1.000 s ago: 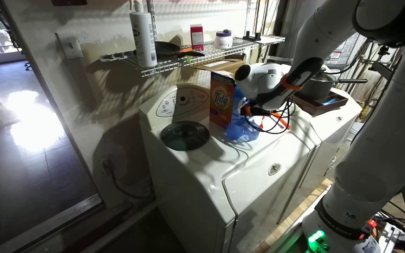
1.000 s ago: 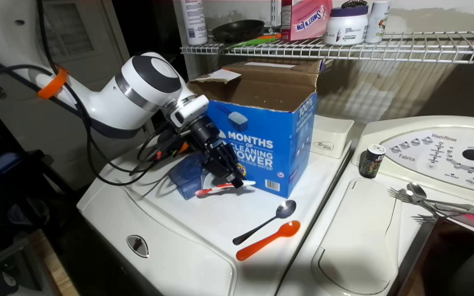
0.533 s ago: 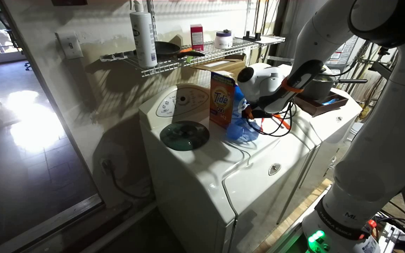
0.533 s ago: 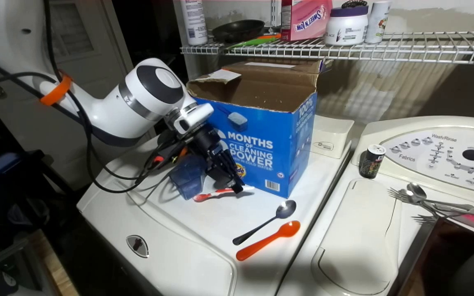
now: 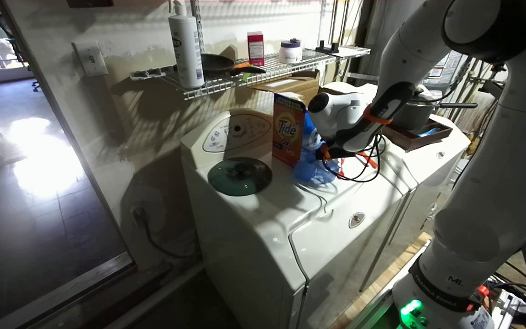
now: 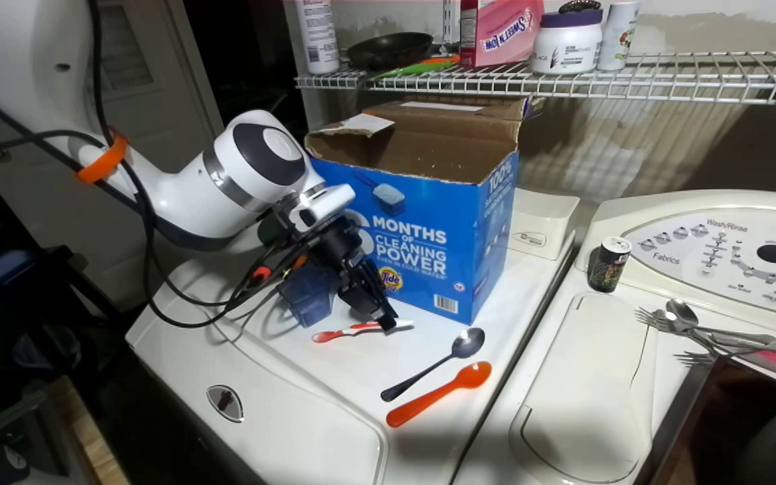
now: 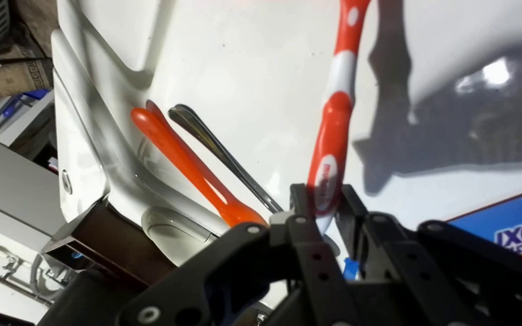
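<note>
Gripper (image 7: 326, 199): clamped on red-white spoon (image 7: 335, 127) | spoon: between jaws, both ends sticking out | near gripper: steel spoon (image 6: 432, 368), then orange spoon (image 6: 435, 397) (a bit farther) | beside gripper: box (image 6: 428, 215)

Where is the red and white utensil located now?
The gripper holds the red and white utensil near one end, right of centre in the wrist view; in an exterior view, up and left of the orange spoon, near the blue box.
</note>
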